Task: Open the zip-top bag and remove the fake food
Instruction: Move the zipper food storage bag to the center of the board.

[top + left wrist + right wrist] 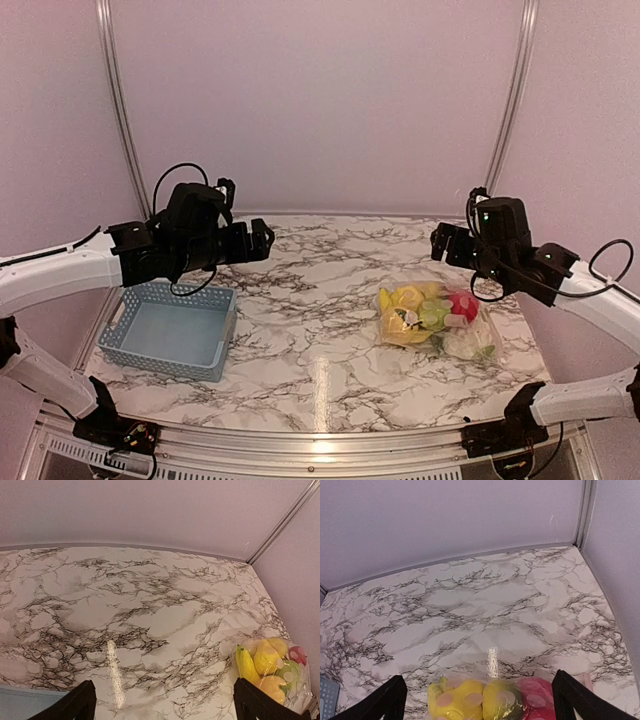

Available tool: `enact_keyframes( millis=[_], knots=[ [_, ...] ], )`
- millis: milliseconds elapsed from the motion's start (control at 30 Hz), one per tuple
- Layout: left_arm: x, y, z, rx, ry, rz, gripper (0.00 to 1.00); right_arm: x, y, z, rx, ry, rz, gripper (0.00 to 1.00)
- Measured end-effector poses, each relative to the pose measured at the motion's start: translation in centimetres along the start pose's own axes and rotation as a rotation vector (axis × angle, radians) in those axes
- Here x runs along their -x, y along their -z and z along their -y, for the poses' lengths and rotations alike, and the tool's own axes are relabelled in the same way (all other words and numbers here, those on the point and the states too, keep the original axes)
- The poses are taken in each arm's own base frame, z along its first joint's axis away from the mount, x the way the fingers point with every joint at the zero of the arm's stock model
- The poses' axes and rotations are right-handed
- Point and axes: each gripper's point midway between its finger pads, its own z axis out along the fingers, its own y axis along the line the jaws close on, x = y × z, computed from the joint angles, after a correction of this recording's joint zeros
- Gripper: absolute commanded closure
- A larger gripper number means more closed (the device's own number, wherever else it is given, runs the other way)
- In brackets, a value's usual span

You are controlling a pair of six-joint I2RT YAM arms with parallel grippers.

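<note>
Here, clear crinkly zip-top bag around colourful fake food.

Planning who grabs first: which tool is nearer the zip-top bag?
Right. The right tool hangs just behind the zip-top bag; the left tool is far across the table, near the blue basket.

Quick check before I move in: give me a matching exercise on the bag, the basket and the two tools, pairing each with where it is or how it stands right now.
Column one:
1. zip-top bag
2. light blue basket
3. left tool
4. right tool

Column two:
A. open, in the air beyond the bag
B. on the left side of the table
C. on the table's right side, fake food inside
D. open, in the air beyond the basket's far right corner

Pairs: 1-C; 2-B; 3-D; 4-A
</note>
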Motion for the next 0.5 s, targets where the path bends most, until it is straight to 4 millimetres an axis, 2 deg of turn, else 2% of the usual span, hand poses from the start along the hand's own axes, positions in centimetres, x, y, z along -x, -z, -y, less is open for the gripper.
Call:
enact_keyframes(
  millis=[167, 500],
  knots=[
    [-1.2, -0.4, 0.4, -0.032, -0.005, -0.043, 0.01, -1.8, 1.3, 4.0, -0.076, -0.063, -0.032, 0.01],
    [-1.6, -0.4, 1.1, -0.072, -0.003, -0.063, 0.01, -5.9, 3.4, 6.3, -0.087, -0.144, -0.119, 0.01]
  ],
)
